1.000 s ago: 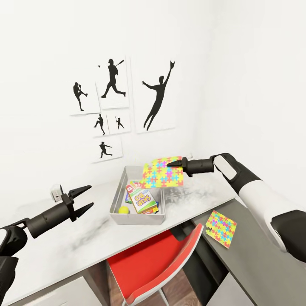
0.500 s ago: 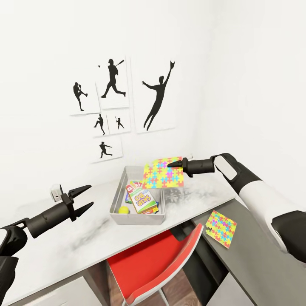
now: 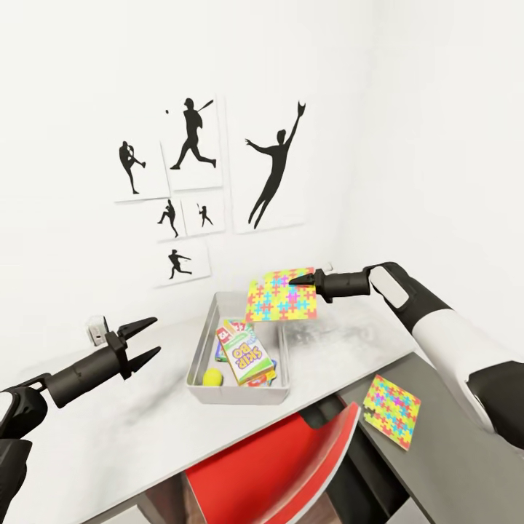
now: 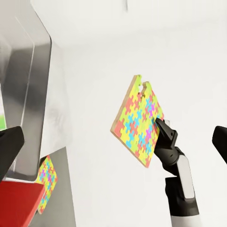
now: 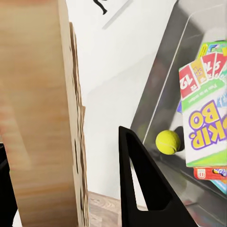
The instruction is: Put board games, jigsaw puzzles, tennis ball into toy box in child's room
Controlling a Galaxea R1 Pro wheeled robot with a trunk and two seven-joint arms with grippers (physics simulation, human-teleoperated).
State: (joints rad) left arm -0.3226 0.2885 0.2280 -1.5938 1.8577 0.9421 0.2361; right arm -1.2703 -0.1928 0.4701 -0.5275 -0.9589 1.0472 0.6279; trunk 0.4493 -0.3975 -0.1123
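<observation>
Multicoloured jigsaw puzzle hangs pinched by one edge in the right gripper, above the far end of the toy box on the table. Below those jaws lie board games and a tennis ball (yellow-green). The left gripper hovers spread, holding nothing.
</observation>
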